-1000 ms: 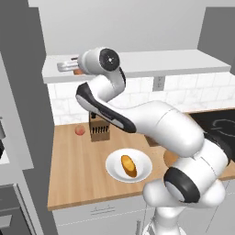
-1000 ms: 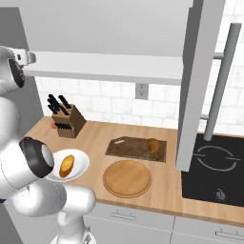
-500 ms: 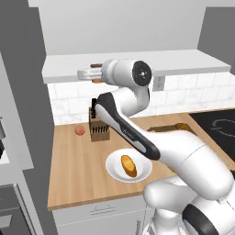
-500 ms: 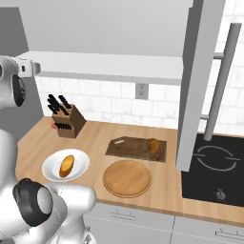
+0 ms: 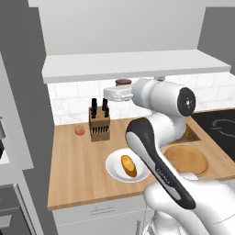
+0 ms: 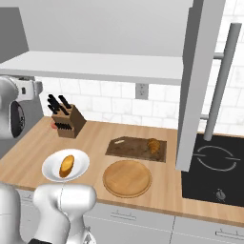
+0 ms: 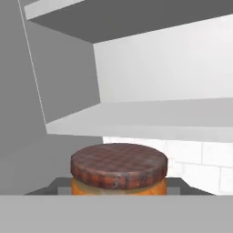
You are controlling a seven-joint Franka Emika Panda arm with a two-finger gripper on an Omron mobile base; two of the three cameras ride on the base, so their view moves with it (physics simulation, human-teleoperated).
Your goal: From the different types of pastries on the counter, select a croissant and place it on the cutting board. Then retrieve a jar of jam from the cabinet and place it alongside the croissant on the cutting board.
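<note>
**Jam jar clamped and held below the cabinet shelf**

Going left to right in the left base view, we see a small pinkish fruit point(image 5: 80, 130) on the surface point(image 5: 73, 174) at about 9 o'clock from the knife block point(image 5: 99, 123). At roughly 5 o'clock from the block sits a white plate point(image 5: 114, 169) carrying the golden-orange roll point(image 5: 129, 165). Above the block, just under the cabinet point(image 5: 137, 64) shelf, our gripper point(image 5: 118, 93) has its jaws clenched on the jar of jam point(image 5: 123, 83), whose brown lid shows over the hand. Further right lies the round wooden plate point(image 5: 186, 158). In the right base view the croissant point(image 6: 153, 145) rests on the right end of the cutting board point(image 6: 128, 147), at about 1 o'clock from the round plate.
</note>
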